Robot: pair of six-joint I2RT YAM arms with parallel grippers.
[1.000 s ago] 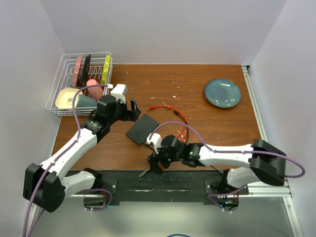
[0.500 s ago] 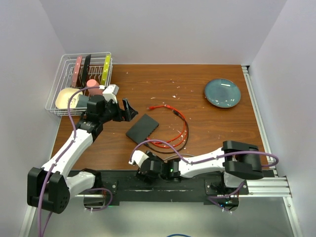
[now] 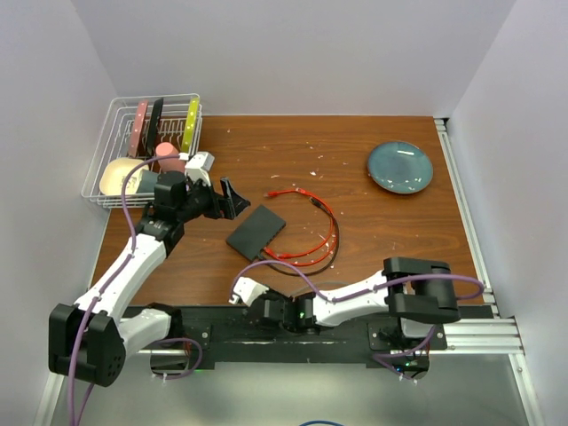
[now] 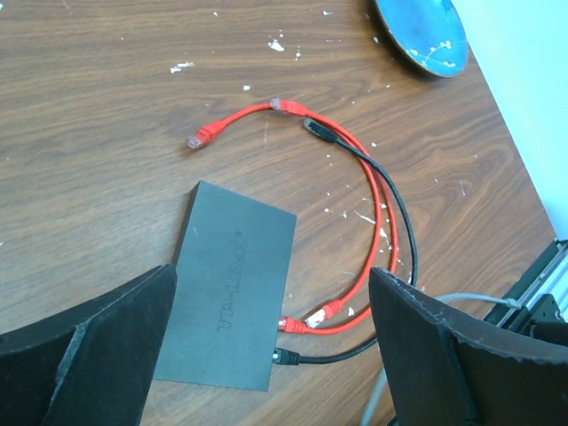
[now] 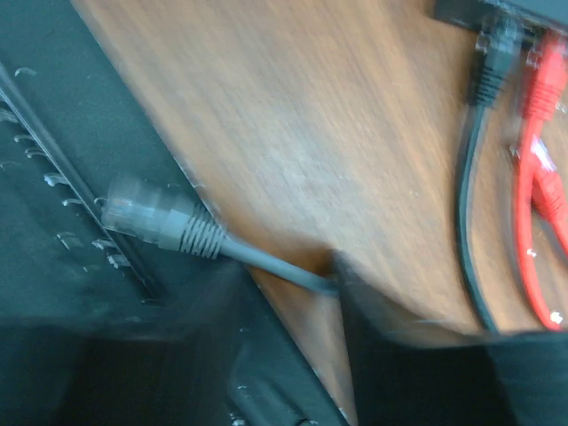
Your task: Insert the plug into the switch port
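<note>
Grey-booted plug with a clear plastic tip (image 5: pixel 151 220) hangs over the black ribbed rail (image 5: pixel 53 133) at the left of the right wrist view, its tip pointing to the upper left. Its thin grey cable (image 5: pixel 266 262) runs down to the right and vanishes between the dark fingers of the right gripper (image 5: pixel 297 293). The jaws look to be still closing on the cable, though that view is blurred. In the overhead view this gripper sits low in the centre of the frame, at the bottom edge of the brown wooden table (image 3: pixel 373 231). It is near the flat black rectangular box (image 3: pixel 256 231) but apart from it.

The switch port (image 4: pixel 279 342) lies in the edge of the box that faces the lower right in the left wrist view; single sockets are too small to tell apart there. A red plug (image 4: pixel 293 324) and a black plug (image 4: pixel 284 357) sit side by side in that edge, and their cables loop toward the upper right.

The left gripper (image 3: pixel 227 197) hovers just to the upper left of the box, its jaws spread wide and holding nothing. Its black fingers (image 4: pixel 89 346) frame the box from the lower corners of its own view.

A round blue-grey plate (image 3: pixel 400 167) rests at the upper right of the overhead view, well apart from the box. A white wire dish rack (image 3: pixel 155 98) stands at the upper left.
</note>
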